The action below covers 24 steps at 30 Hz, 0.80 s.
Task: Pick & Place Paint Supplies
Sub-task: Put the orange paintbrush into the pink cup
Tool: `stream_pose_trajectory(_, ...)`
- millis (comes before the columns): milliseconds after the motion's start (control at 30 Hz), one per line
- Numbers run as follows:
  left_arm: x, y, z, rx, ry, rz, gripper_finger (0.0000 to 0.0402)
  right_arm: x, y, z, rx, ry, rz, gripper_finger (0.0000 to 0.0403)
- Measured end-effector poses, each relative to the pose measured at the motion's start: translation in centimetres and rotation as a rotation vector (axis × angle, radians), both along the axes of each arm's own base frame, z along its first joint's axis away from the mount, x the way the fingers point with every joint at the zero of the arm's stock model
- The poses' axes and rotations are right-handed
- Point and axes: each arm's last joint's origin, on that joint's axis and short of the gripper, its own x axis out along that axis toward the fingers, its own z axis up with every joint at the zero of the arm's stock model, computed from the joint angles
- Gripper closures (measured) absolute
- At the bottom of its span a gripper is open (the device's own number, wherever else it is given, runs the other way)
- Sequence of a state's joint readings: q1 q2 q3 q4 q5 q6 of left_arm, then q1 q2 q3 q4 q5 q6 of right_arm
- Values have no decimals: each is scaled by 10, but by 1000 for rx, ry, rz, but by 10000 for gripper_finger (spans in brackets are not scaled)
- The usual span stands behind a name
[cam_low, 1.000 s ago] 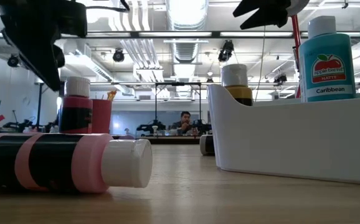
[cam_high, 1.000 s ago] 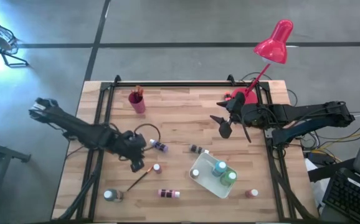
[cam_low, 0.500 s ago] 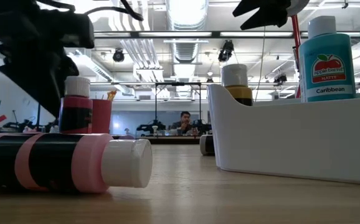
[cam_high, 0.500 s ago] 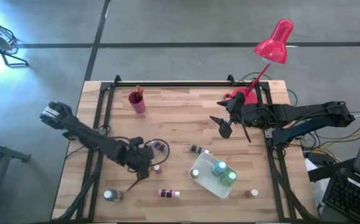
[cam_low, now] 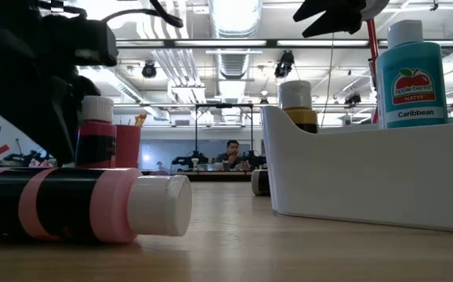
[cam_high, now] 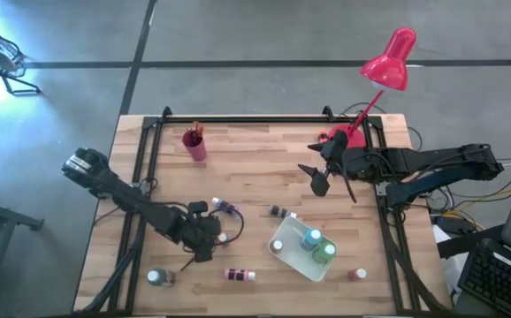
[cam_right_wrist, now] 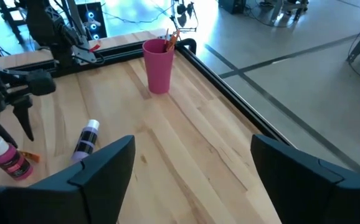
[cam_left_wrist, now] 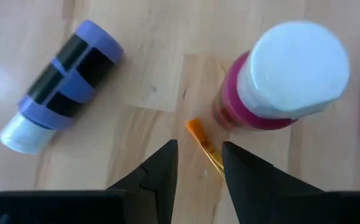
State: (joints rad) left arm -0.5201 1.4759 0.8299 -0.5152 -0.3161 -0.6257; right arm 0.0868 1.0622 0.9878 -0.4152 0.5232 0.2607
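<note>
Down near the lower left of the overhead view, the left claw [cam_high: 204,243] hangs low over the pale wooden table [cam_high: 255,150], its two dark fingers [cam_left_wrist: 161,171] parted a little around the orange bristle tip of a thin paintbrush [cam_left_wrist: 205,147] lying on the boards; I cannot tell whether they actually pinch it. Just beside that tip stands an upright pink paint bottle with a white cap [cam_left_wrist: 286,81], and a purple, black-banded bottle [cam_left_wrist: 58,81] lies on its side a bit further off. Toward the lower right of the overhead frame sits a white plastic tray [cam_high: 284,252] holding a teal bottle [cam_high: 312,238] and a green one [cam_high: 326,252]. Another pink, black-banded bottle [cam_high: 238,275] lies on its side at the bottom centre, a teal bottle [cam_high: 156,277] stands at the lower left, and a small red bottle [cam_high: 356,275] stands at the lower right. The right claw [cam_high: 322,177] waits up in the air at the upper right, fingers spread wide and holding nothing, near the red desk lamp [cam_high: 388,62]. A pink cup [cam_high: 194,144] with brushes stands at the upper left.
</note>
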Motion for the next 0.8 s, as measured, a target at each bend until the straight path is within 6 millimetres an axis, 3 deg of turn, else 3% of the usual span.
stream_pose_trajectory(300, 6, -5, -15, -37, 38, 35, 271, 0, 0, 0, 0, 2, 0, 103)
stream_pose_trajectory(800, 13, -9, -36, -56, 88, 45, 271, 0, 0, -2, -1, 21, -1, 64)
